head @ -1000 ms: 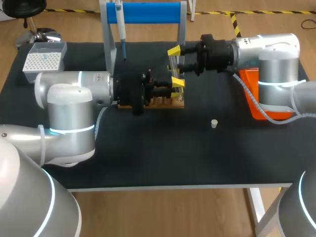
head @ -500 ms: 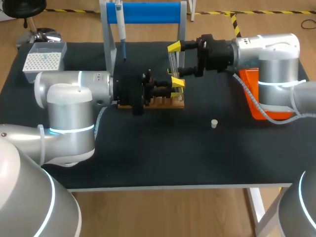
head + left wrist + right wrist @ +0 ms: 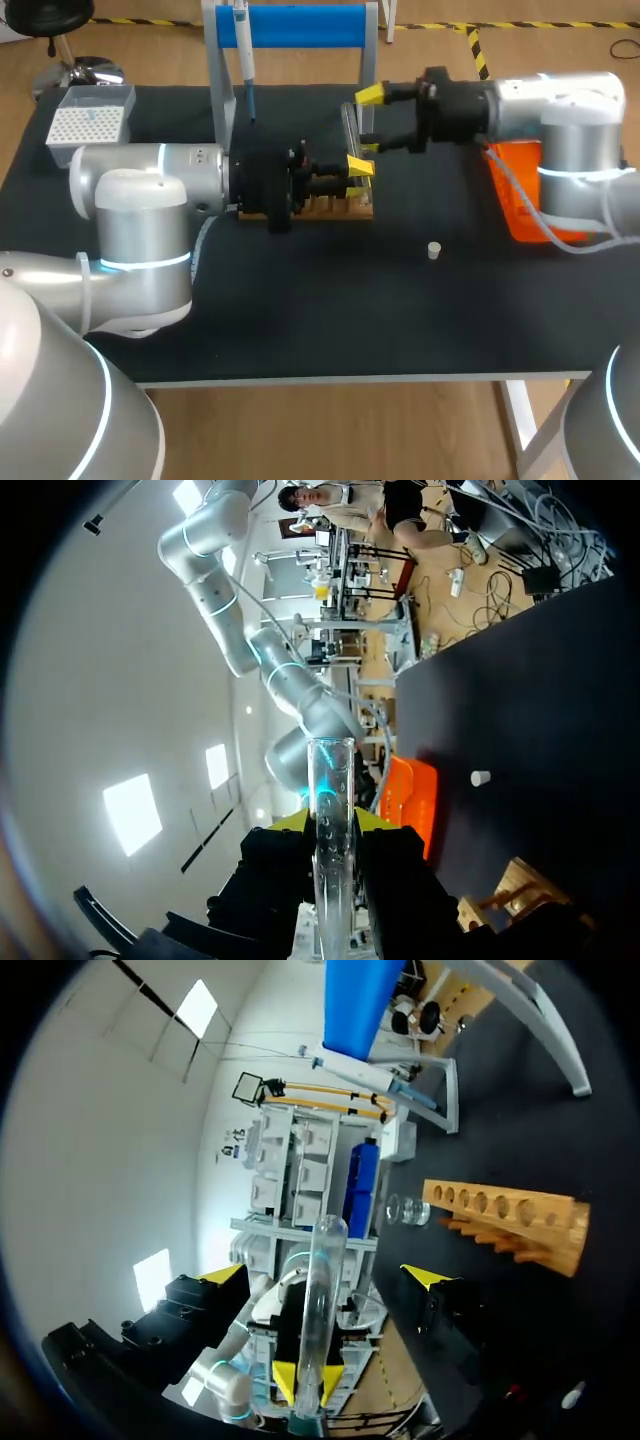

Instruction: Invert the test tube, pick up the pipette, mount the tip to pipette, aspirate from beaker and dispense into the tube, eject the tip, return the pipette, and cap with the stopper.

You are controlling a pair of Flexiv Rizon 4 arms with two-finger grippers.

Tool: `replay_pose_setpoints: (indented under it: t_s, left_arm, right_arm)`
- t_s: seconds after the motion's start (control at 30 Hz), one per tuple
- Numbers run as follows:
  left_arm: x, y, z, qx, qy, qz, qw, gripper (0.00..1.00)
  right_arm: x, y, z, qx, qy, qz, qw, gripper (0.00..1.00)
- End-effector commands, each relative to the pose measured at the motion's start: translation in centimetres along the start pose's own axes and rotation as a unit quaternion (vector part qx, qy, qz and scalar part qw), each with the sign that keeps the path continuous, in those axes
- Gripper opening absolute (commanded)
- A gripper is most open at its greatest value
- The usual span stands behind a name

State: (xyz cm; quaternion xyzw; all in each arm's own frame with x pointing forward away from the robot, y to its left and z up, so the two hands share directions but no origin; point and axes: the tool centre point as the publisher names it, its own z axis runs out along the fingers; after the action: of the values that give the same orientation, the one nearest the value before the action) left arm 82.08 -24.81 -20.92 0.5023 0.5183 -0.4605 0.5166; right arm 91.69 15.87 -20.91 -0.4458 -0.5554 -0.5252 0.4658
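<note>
surface: black tabletop (image 3: 300, 320), both arms over its far half
left gripper (image 3: 357, 167): comes in from 9 o'clock, yellow tips pinched on the test tube (image 3: 348, 125); same clamp shows in the left wrist view (image 3: 330, 825)
test tube: clear, roughly level, held at its near part just above the wooden rack (image 3: 325, 206)
right gripper (image 3: 369, 122): comes in from 3 o'clock, fingers spread wide; the tube is ahead of it, in line with the gap, untouched
right wrist view: tube (image 3: 322, 1300) between the spread tips (image 3: 325, 1275); rack (image 3: 505, 1222) off to the side with a beaker (image 3: 405, 1210) at its end
rack: mid-table, partly under the left wrist
pipette (image 3: 243, 45): hangs on the blue stand (image 3: 300, 25) at 12 o'clock
tip box (image 3: 90, 122): at the 10 o'clock corner
stopper (image 3: 434, 250): small, white, alone on the bare top, at 4 o'clock from the rack
orange bin (image 3: 520, 195): at the 3 o'clock edge, under the right arm
</note>
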Motion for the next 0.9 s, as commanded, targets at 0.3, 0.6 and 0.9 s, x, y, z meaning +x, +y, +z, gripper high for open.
replay_pose_setpoints:
  t_s: [0.3, 0.6, 0.9]
  left_arm:
    - [-0.1, 0.0, 0.1, -0.001, 0.001, 0.000, 1.000, 0.00]
    - [-0.1, 0.0, 0.1, -0.001, 0.001, 0.000, 1.000, 0.00]
    - [-0.1, 0.0, 0.1, -0.001, 0.001, 0.000, 1.000, 0.00]
  right_arm:
    - [-0.6, -4.2, -7.4, -0.048, -0.050, -0.132, 0.989, 1.00]
    - [-2.8, -6.4, -8.0, -0.088, -0.153, -0.330, 0.927, 1.00]
    - [-3.2, -6.7, -8.1, -0.099, -0.180, -0.356, 0.912, 1.00]
